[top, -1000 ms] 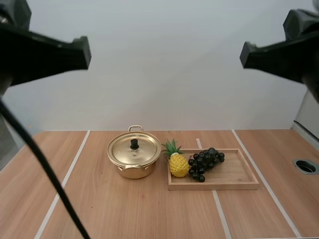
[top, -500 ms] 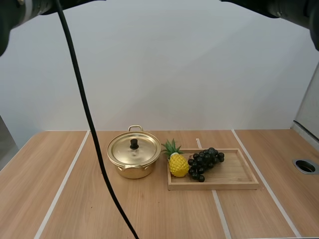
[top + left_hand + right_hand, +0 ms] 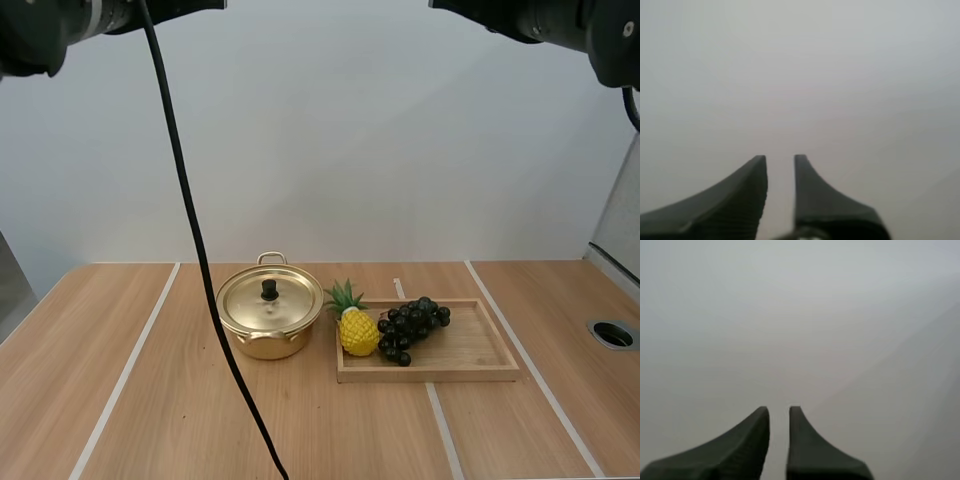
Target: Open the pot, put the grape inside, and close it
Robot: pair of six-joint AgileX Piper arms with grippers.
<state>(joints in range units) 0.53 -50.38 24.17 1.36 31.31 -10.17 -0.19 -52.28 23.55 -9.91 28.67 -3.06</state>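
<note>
Gold pot [image 3: 268, 322] lidded, near left edge of tray [image 3: 455, 375], grapes [image 3: 410, 328] on tray

The pot [image 3: 269, 318] stands left of the tray [image 3: 470, 350], which holds pineapple [image 3: 357, 328] left of grapes [image 3: 410, 322].

A light wooden table [image 3: 300, 430] is laid out across the lower half of the high view, with the grain running away from the camera. It's crossed by three thin white lines [image 3: 128, 365]: one slanted at the left, one down the middle, one slanted at the right. A round dark hole [image 3: 613, 334] with a greyish rim is set into the tabletop near its right edge. Behind it all, a plain pale grey wall [image 3: 330, 150] is lit softly and evenly. A lighter panel [image 3: 618, 230] is just caught at the far right, beside the table.
</note>
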